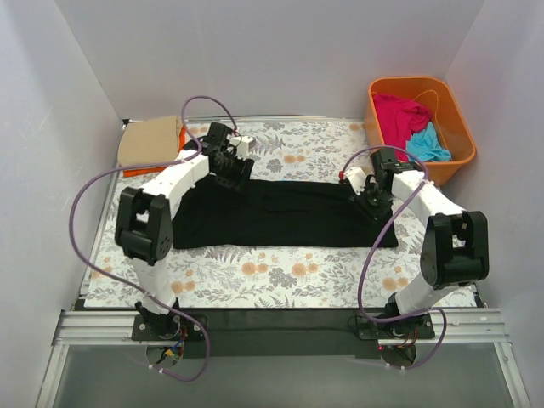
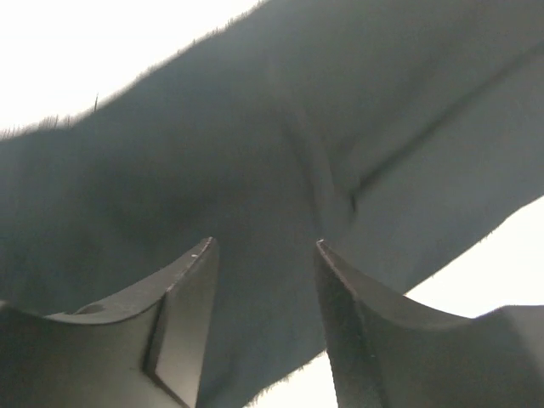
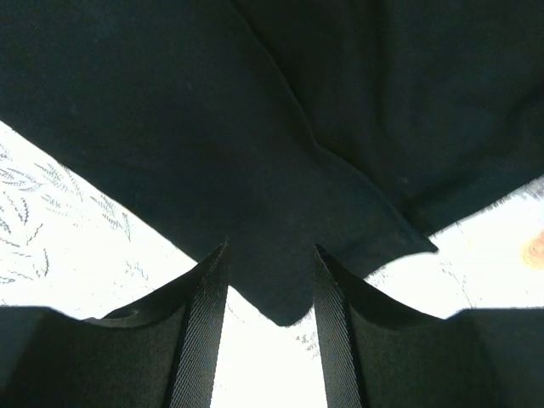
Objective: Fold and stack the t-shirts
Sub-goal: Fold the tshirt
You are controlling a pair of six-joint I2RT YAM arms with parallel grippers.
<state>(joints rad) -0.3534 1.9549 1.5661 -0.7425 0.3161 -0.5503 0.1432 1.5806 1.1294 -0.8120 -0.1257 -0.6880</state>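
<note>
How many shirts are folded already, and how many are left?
Two look done: a tan shirt lies folded on an orange shirt at the far left. In hand: the black shirt is spread on the floral sheet, the left claw and right claw at its far edge, fingers apart above the cloth. Left: the pink shirt and turquoise shirt lie crumpled in the tub.

Black t-shirt (image 1: 280, 212) matt soft cloth, fuzzy along its edge, floral sheet (image 1: 289, 274) smooth printed fabric, tub (image 1: 461, 136) glossy orange plastic, right gripper fingers (image 3: 200, 340) dark, finely ribbed pads, possibly rubber, left gripper fingers (image 2: 183, 331) smooth matt black
</note>
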